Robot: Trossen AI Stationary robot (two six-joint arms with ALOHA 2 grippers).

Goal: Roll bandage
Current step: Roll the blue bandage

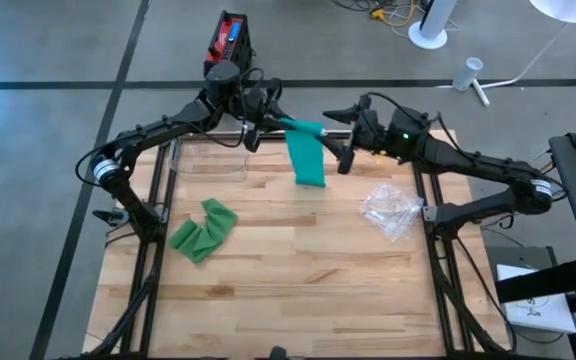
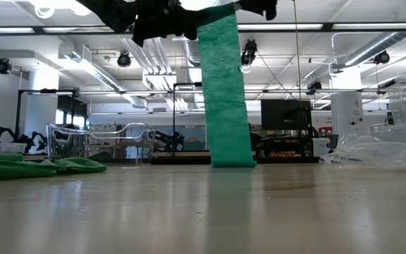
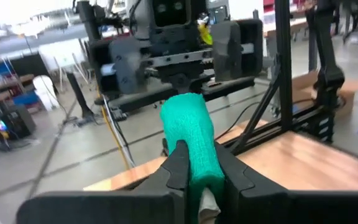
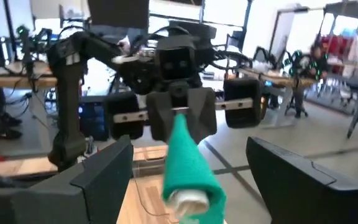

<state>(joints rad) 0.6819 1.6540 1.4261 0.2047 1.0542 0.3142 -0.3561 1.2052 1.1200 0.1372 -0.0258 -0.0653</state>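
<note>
Rolling is partly done: left pincer [image 1: 268, 118] clenches the rolled bandage [image 1: 306, 150] core; right pincer [image 1: 340, 140] stands released beside it; a long tail hangs unrolled to the table [image 1: 298, 260].

Both arms reach inward over the far edge of the table, raised well above it, their wrists facing each other. The left claw [image 1: 265, 118] is clamped tight, its fingers [image 3: 180, 163] pressed close together. The right claw [image 1: 336, 128] sits just opposite, its fingers [image 4: 294, 180] spread wide apart.
</note>
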